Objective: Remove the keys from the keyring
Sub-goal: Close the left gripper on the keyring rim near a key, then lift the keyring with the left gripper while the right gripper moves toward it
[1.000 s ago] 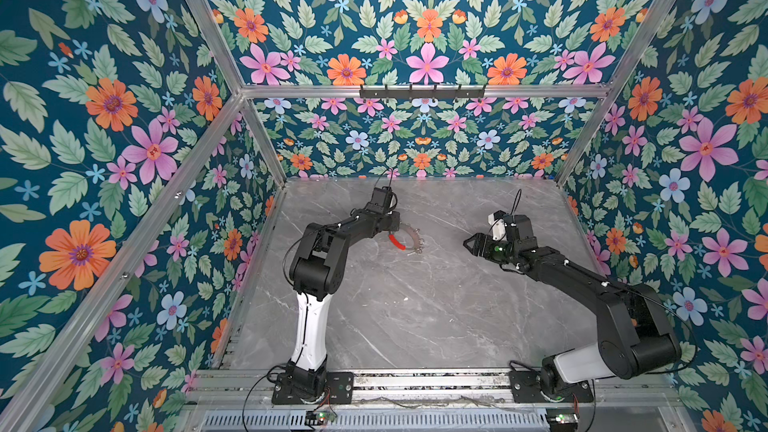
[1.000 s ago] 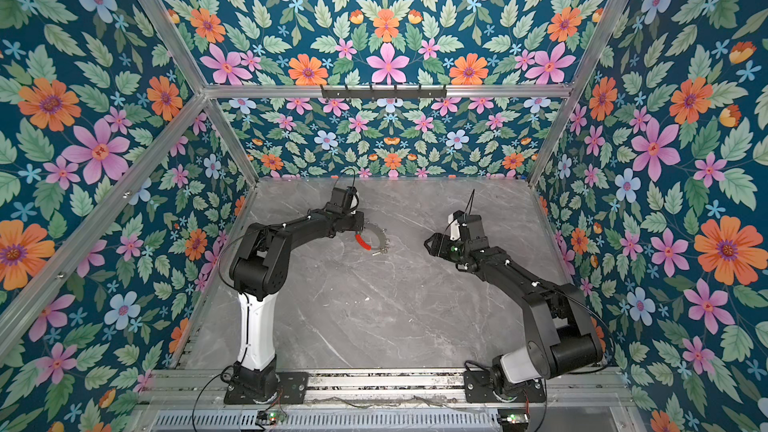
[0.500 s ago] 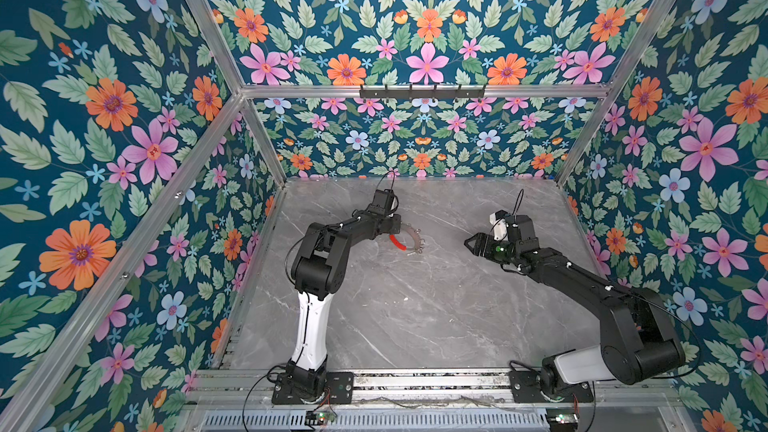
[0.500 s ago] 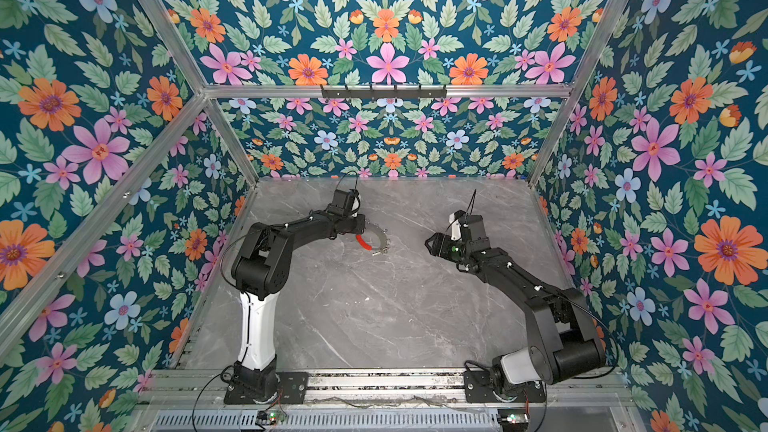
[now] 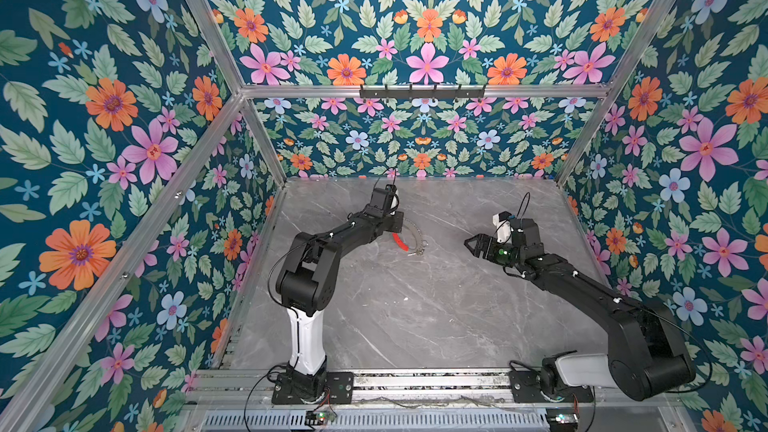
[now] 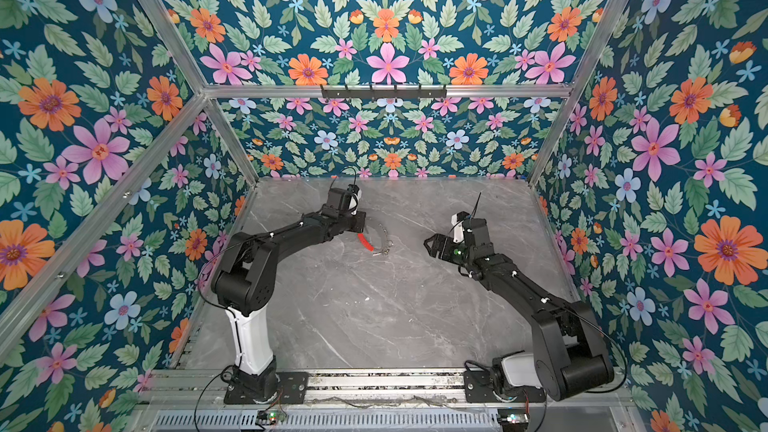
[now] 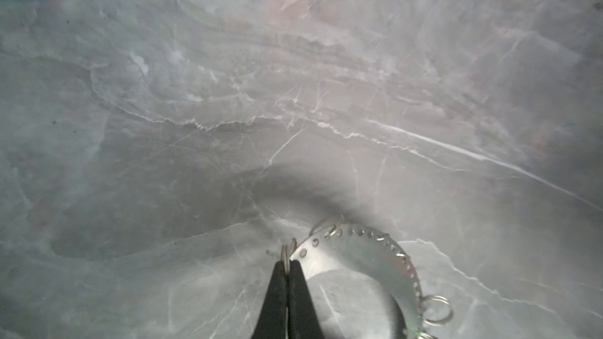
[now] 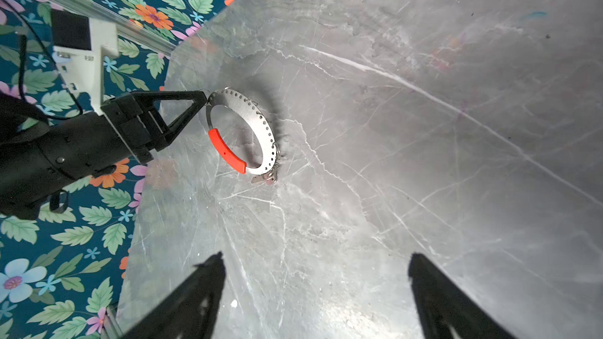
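Right tool [image 8: 316,256] wide, left tool [image 7: 286,265] pinching at the keyring [image 8: 257,119]
Nearest, the right tool stood empty above the worktop [image 8: 424,158], likely poised to take a key. Beyond it the keys [image 8: 269,176] lay bunched at the keyring's near end by the red sleeve [image 8: 226,151]; at the far rim the left tool was clamped on a small split ring [image 7: 286,254], seemingly to anchor the hoop

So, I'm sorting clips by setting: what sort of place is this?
Probably a robot test booth, not a home: floral-papered walls on an aluminium frame, and a left arm and right arm bolted to a rail beside a marble-look tabletop.
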Robot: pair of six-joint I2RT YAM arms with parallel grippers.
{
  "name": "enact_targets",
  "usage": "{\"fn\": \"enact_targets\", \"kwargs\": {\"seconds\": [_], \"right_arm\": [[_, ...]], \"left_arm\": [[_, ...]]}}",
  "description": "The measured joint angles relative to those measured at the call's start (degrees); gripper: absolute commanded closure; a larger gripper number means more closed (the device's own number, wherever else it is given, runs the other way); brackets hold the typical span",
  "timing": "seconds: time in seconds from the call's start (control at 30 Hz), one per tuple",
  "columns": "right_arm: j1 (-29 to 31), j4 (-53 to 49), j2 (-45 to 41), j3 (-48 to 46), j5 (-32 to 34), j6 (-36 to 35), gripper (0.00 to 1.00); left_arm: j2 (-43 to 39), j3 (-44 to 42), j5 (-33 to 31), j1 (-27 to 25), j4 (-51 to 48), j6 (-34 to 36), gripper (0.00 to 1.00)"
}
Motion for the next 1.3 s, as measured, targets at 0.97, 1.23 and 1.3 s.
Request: {"fn": "enact_targets", "kwargs": {"seconds": [0.97,1.23,1.3], "right_arm": [[0.0,19.5,-14.4,-11.0,-18.0,5.9,0.36],[0.5,21.8,-18.4,-12.1,-23.6,5.6,0.36],[1.7,23.0,-20.4,-13.1,-24.8,4.7,0.35]], "left_arm": [[-41.6,-29.6,12.1,-15.6,17.5,-5.0,1.0],[-48.3,-39.5,16.5,-17.7,30.9,-7.2,1.0],[-48.8,-39.8,17.9,-17.7,32.8,-7.9,1.0]]}}
